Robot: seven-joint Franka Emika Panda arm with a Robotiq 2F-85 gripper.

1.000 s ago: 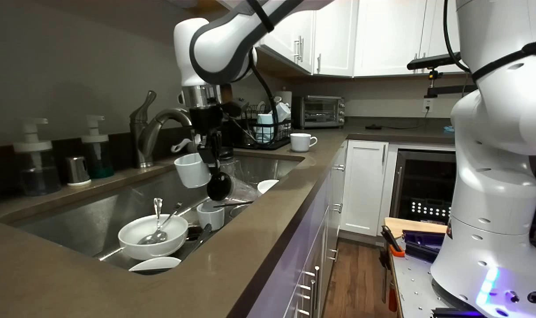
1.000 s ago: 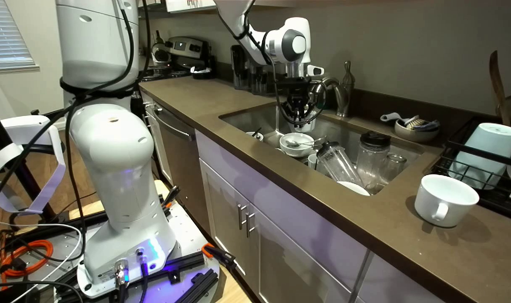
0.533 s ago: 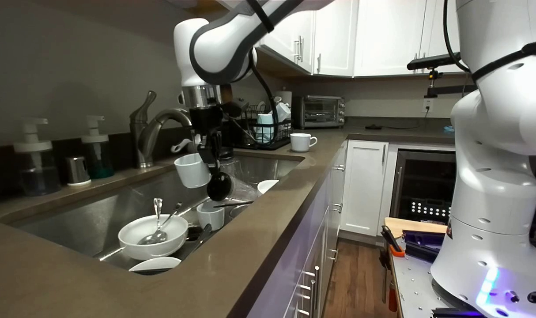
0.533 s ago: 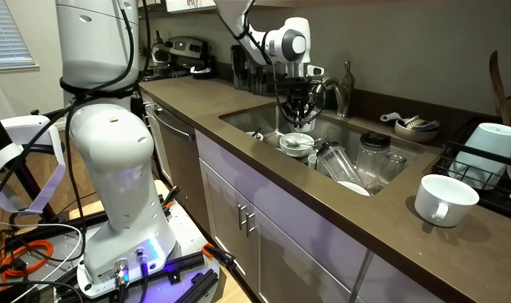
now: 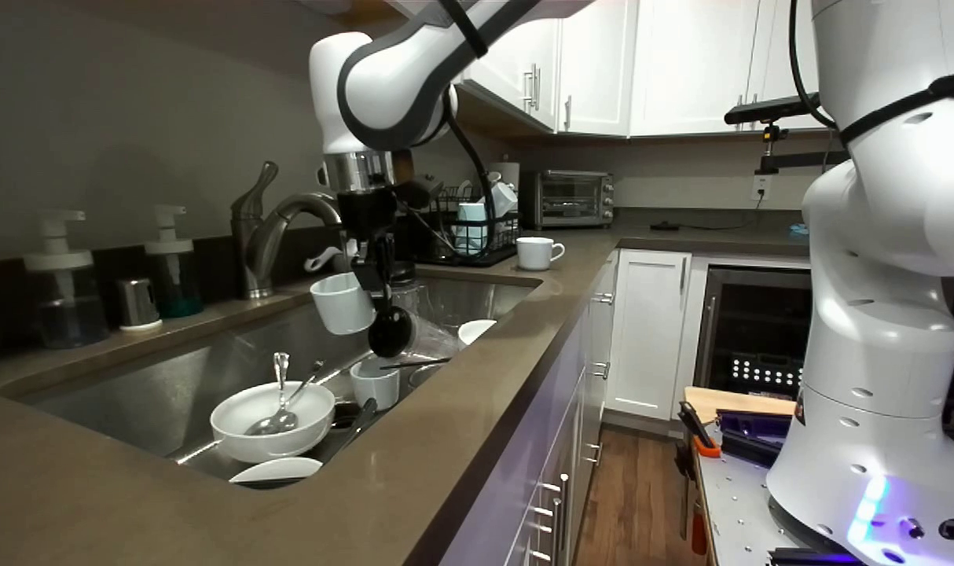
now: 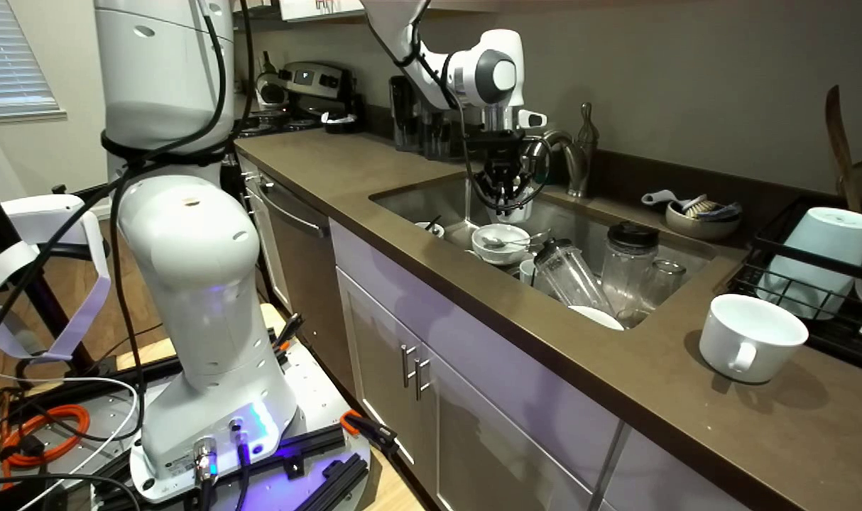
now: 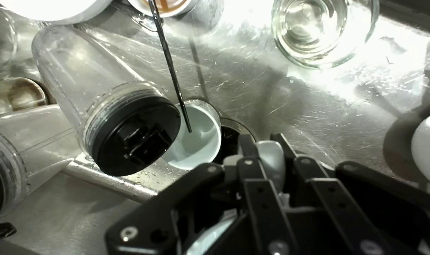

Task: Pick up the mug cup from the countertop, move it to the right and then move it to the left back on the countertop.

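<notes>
The mug cup (image 5: 534, 253), white with one loop handle, stands upright on the grey-brown countertop (image 5: 461, 440) beyond the sink. It also shows in an exterior view (image 6: 752, 337), beside the dish rack and well apart from my gripper. My gripper (image 5: 379, 287) hangs pointing down over the sink. It is shut on another white cup (image 5: 342, 304), held tilted on the faucet side above the basin. In the wrist view a pale curved piece (image 7: 273, 161) sits between the fingertips, perhaps its handle; the rest of that cup is mostly hidden by the fingers.
The steel sink (image 5: 143, 401) holds a white bowl with utensils (image 5: 273, 420), a small cup (image 5: 376, 383), a black-lidded bottle (image 6: 571, 273) and several glasses. A faucet (image 5: 269, 228) stands close behind the gripper. The dish rack (image 6: 793, 280) stands near the mug cup.
</notes>
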